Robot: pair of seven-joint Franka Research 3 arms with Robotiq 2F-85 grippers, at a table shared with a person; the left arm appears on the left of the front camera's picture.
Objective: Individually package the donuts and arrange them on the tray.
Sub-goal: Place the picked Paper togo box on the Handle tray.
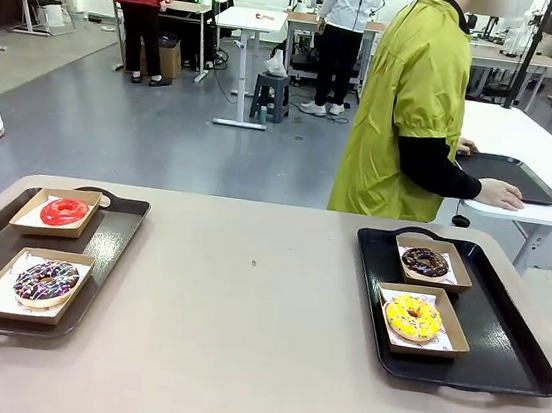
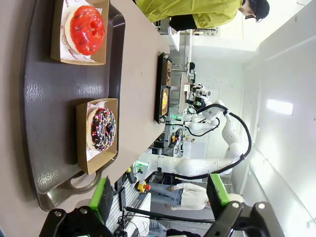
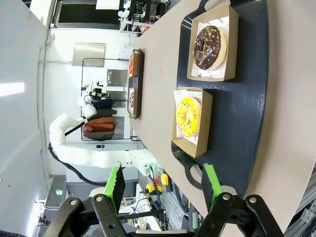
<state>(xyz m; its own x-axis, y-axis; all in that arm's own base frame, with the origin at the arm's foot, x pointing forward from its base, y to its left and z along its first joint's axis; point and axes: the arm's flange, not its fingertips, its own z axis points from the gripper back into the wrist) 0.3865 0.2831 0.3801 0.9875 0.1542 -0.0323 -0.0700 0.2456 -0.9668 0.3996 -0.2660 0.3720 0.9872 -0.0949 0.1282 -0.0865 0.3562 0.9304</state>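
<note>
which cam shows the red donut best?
Left wrist view: the red donut is large, glossy, seen from above in its box. Front view shows it small, at an angle. Right wrist view has only a distant red speck.

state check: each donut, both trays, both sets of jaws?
red donut: in a cardboard box, far end of left tray
sprinkled chocolate donut: boxed, near end of left tray
dark chocolate donut: boxed, far end of right tray
yellow donut: boxed, near end of right tray
left gripper: jaws open, empty
right gripper: jaws open, empty
</note>
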